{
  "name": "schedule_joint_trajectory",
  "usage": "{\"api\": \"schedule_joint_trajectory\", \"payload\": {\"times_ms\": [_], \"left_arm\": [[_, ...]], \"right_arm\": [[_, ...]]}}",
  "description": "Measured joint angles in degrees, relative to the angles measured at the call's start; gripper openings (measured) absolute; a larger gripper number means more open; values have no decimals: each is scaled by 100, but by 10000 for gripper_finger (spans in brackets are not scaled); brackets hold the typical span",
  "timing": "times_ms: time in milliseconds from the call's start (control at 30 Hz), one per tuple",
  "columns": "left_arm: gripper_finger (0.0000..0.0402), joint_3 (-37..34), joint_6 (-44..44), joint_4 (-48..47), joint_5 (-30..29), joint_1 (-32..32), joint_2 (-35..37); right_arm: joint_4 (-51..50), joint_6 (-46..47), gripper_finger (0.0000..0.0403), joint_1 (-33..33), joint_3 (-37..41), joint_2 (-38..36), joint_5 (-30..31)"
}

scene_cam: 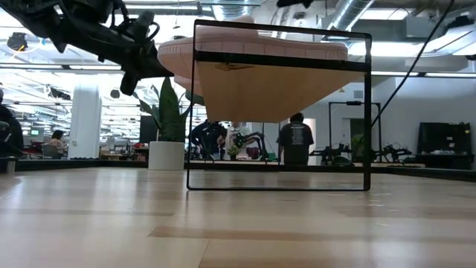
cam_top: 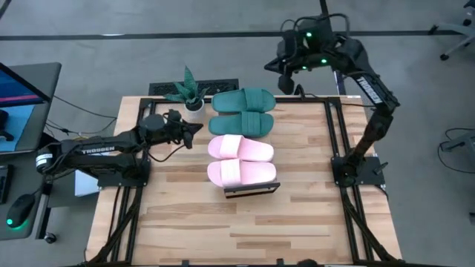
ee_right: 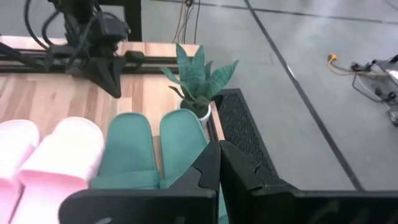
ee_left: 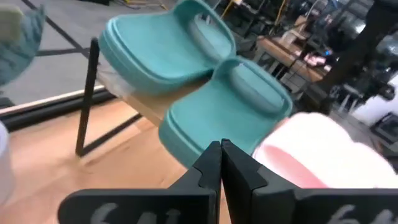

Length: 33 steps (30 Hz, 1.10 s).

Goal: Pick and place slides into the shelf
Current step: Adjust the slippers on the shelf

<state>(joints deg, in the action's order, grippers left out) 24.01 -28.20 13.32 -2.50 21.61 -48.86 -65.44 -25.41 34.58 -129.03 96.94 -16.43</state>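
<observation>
Slides, green pair [cam_top: 243,111] and pink pair [cam_top: 240,160], rest atop shelf [cam_top: 252,190]; both arms' fingers pressed together.

The potted plant [cam_top: 191,95] stood just beside the green slides [cam_top: 243,112], crowding that end of the shelf [cam_top: 252,189]; the table [cam_top: 245,230] nearer the camera lay open.

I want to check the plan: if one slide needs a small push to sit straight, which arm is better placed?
Probably the left: its claw is shut beside the green slides; the right claw hangs beyond the table edge.
</observation>
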Motion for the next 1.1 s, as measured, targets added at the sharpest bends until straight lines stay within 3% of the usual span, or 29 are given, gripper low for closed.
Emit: {"api": "schedule_joint_trajectory", "payload": {"times_ms": [300,400,633,900,1100], "left_arm": [[0,119,1192,-493,-1713,-368,-254],[0,443,1594,-728,-1890,-270,-593],[0,1368,1694,-1301,-940,308,-1410],[0,1855,1455,-1400,-396,817,-1399],[0,1875,725,-1276,903,1284,-1402]], "right_arm": [[-360,60,0,5,0,-524,10],[-425,146,0,10,0,-646,19],[-678,311,0,207,4,-877,132],[-889,309,0,282,4,-1000,365],[-965,306,0,311,4,-1084,418]]}}
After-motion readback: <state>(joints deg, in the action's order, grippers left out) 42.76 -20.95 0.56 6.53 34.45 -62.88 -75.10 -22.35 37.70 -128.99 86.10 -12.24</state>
